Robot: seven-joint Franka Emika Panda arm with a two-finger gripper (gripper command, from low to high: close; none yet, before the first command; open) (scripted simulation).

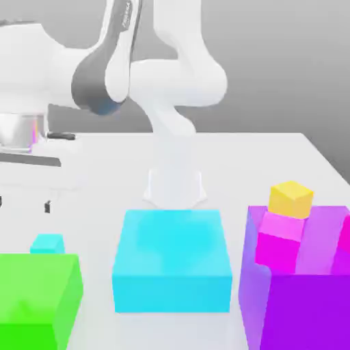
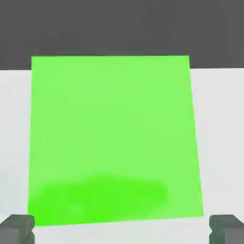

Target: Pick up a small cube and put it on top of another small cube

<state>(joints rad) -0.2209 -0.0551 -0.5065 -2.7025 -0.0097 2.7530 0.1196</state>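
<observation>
One tiny cyan cube (image 1: 48,243), fingers wide and empty above.
Exterior view: the cube sits on the table (image 1: 236,164) at the exterior view's left, just beyond the near green block (image 1: 34,290), its lower part hidden; the gripper (image 1: 24,204) hangs over that side. It looks light, stiff, perhaps slick, so pinch opposite side faces squarely, low and gently. Hand view: the fingertips stand well apart, the green block's flat top beyond them.

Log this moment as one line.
fingers: open, empty | small cyan cube: behind green block in exterior view, not lifted | yellow cube: atop magenta cube
</observation>
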